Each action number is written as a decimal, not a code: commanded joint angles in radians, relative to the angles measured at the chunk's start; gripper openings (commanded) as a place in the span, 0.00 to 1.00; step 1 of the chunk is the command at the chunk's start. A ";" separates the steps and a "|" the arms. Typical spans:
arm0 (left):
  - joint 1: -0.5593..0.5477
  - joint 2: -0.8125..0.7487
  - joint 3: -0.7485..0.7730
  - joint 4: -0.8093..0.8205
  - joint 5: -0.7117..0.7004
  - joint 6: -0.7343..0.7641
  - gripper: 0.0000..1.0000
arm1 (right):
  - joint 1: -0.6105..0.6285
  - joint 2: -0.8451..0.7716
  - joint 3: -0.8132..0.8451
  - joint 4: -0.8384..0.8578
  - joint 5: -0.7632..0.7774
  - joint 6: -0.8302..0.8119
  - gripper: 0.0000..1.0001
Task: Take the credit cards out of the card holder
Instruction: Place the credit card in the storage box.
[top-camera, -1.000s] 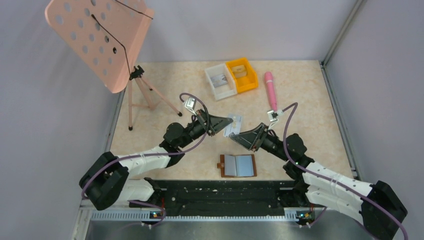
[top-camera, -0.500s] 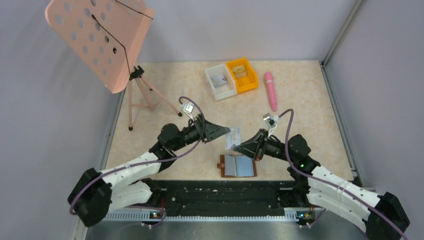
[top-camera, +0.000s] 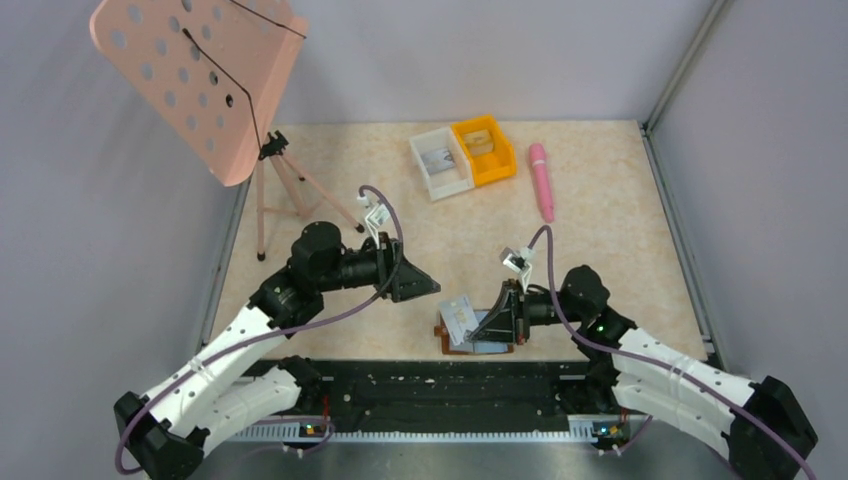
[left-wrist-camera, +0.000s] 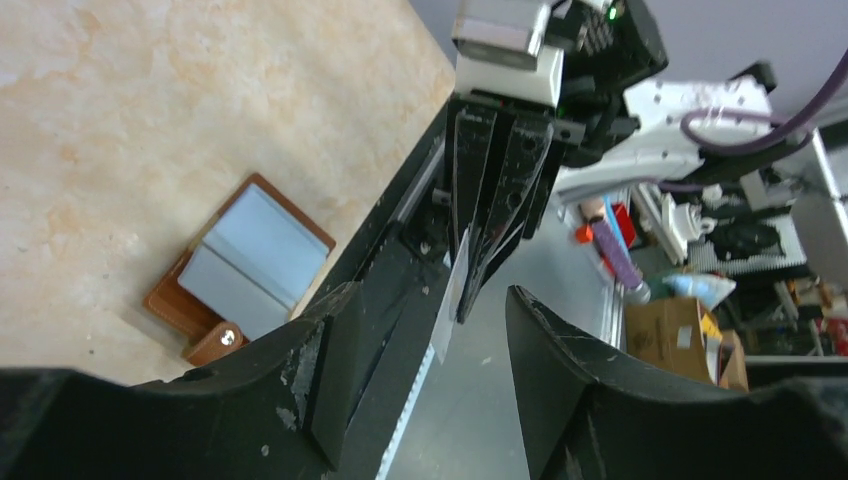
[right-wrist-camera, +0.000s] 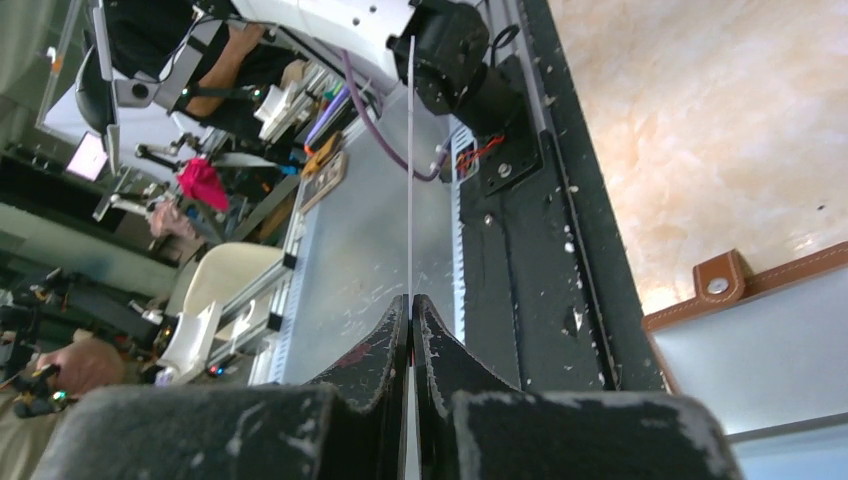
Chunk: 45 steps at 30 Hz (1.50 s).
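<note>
1. Because a thin credit card (right-wrist-camera: 410, 150) needs a firm pinch, the right hand (right-wrist-camera: 411, 303) is pressing its fingers together on the card's lower edge and holding it clear of the wallet.
2. The left hand (top-camera: 430, 288) is hanging just beside it with its fingers apart, gripping nothing and giving the card room.
3. The card holder (left-wrist-camera: 250, 265) is lying open on the worktop (top-camera: 600, 220) directly below, near the front edge, with its pale pockets facing up for easy reaching.

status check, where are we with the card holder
Left gripper open, empty. Right gripper shut on a credit card, lifted clear of the open card holder. Nothing in the way.
</note>
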<state>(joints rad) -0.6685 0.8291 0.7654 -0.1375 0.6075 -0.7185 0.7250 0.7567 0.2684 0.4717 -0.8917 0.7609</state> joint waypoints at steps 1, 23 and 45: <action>0.004 0.049 0.071 -0.184 0.115 0.154 0.60 | -0.009 0.025 0.037 0.036 -0.081 0.004 0.00; 0.004 0.278 0.118 -0.083 0.393 0.149 0.39 | -0.008 0.137 0.034 0.156 -0.137 0.072 0.00; 0.014 0.342 0.137 -0.122 0.391 0.171 0.00 | -0.009 0.200 0.072 0.136 -0.098 0.067 0.07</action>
<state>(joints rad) -0.6613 1.1698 0.8555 -0.2707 0.9901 -0.5682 0.7242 0.9543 0.2695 0.5861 -1.0157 0.8402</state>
